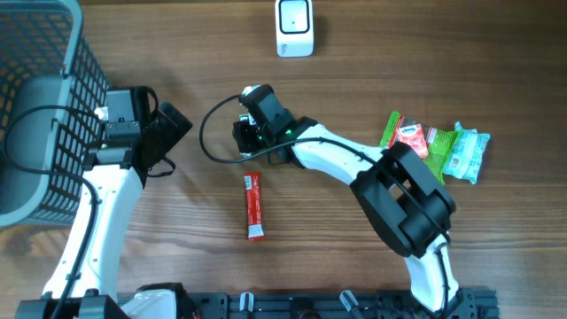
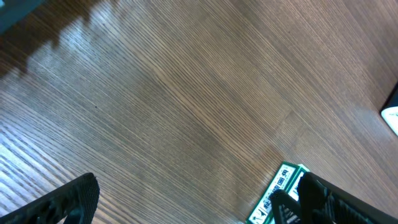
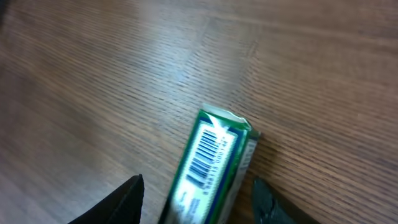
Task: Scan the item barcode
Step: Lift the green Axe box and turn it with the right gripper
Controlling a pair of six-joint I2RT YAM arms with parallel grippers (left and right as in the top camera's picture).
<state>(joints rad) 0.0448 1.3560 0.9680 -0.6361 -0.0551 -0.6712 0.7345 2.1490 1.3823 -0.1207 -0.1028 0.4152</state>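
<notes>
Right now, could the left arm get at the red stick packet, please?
Probably yes: the left gripper is open and empty, and only bare table lies between it and the red stick packet.

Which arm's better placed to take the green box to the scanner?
Right. The right fingers flank the green box, barcode showing; the left fingers stand open, off to one side.

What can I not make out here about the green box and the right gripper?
Green box: overhead, mostly hidden beneath the right gripper; right wrist view, its lower end cut off by the bottom edge.
Barcode digits: right wrist view, blurred.
Whether the fingers press the box: right wrist view, contact lies below the edge.
Snack packets print: overhead, too small.
</notes>
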